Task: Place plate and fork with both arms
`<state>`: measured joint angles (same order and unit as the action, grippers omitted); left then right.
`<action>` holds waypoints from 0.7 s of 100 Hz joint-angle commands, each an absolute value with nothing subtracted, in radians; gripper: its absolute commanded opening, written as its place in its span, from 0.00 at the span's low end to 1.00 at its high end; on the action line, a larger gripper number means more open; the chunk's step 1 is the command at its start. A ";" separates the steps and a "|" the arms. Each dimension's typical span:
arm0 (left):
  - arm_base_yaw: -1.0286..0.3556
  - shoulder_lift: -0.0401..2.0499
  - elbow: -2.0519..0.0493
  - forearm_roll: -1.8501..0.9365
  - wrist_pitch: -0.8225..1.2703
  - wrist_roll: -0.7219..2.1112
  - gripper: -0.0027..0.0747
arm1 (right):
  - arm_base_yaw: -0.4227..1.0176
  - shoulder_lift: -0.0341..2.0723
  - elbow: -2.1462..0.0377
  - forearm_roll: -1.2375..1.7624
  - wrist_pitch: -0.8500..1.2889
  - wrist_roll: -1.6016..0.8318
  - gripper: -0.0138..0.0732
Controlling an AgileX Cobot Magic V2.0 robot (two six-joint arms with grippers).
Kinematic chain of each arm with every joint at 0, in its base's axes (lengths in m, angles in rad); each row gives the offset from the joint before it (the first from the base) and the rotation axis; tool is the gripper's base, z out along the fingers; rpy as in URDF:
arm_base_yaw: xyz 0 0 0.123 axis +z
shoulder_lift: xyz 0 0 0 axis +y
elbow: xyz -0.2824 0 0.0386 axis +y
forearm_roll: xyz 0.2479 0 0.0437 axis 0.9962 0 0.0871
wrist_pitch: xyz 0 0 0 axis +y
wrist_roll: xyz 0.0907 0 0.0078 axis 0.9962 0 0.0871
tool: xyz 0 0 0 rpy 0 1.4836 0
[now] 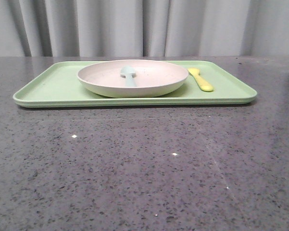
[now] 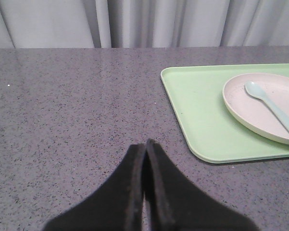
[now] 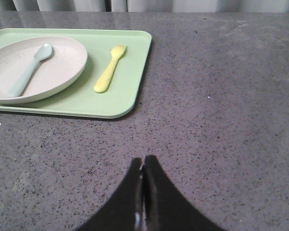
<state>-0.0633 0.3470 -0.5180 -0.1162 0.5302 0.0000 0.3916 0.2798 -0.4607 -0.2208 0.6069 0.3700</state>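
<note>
- The plate (image 1: 149,79), cream to pale pink, sits on the light green tray (image 1: 53,89), roughly at the tray's middle.
- A pale blue-green spoon (image 1: 129,75) lies inside the plate, its bowl toward the curtain side.
- The fork (image 1: 200,79), small and yellow, lies flat on the tray just beside the plate's right rim, apart from it; the right wrist view shows its tines pointing away from the robot.
- The tray rests on the speckled dark grey bench (image 1: 144,168), toward its far side, with a grey curtain (image 1: 144,26) behind.
- The left tool (image 2: 145,144) has its fingers pressed together, holding nothing, over bare bench to the left of the tray.
- The right tool (image 3: 143,161) is likewise closed and empty, over bare bench to the right of the tray.
</note>
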 commanded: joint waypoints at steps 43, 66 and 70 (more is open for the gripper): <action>-0.023 0.226 -0.341 -0.112 0.200 0.000 0.01 | 0.388 0.286 -0.485 -0.247 0.533 0.360 0.08; -0.020 0.127 -0.163 -0.050 0.055 0.000 0.01 | 0.388 0.286 -0.485 -0.247 0.533 0.360 0.08; -0.020 0.102 -0.141 -0.048 0.043 0.000 0.01 | 0.388 0.286 -0.485 -0.247 0.533 0.360 0.08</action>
